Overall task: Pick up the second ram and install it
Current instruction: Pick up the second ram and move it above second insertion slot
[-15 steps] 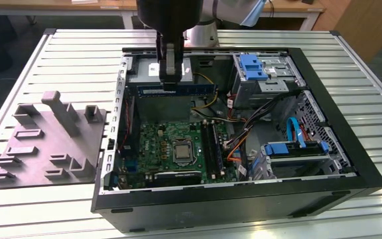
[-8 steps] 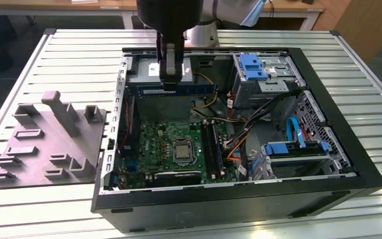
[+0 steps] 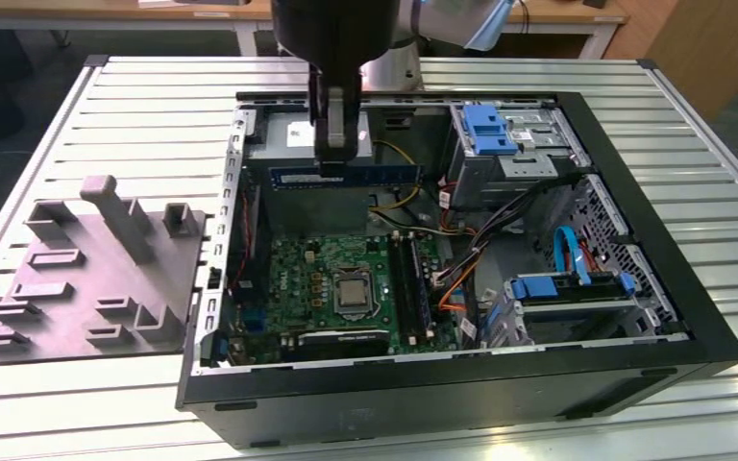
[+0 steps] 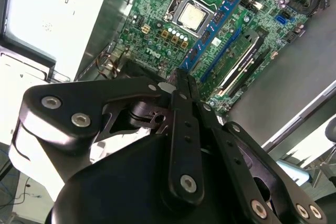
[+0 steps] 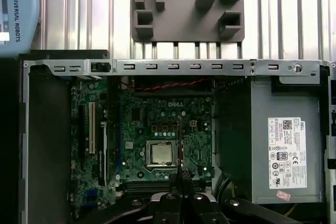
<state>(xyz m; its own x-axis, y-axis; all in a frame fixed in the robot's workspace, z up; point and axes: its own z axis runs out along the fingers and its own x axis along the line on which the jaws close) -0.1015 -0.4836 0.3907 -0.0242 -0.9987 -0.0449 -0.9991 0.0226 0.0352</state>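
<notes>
One thin, flat, blue-black second ram (image 3: 382, 176) is gripped by the matte black gripper (image 3: 332, 161), at twelve o'clock of one green motherboard (image 3: 303, 279).

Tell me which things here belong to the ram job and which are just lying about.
Job in hand:
second ram, clamped in the gripper jaws
memory slots on the motherboard

Lying about:
grey fixture
power supply
blue drive caddy

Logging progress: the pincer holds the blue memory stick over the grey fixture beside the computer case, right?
No. The pincer holds the blue memory stick over the open computer case, not over the grey fixture, as the exterior view shows.
</notes>
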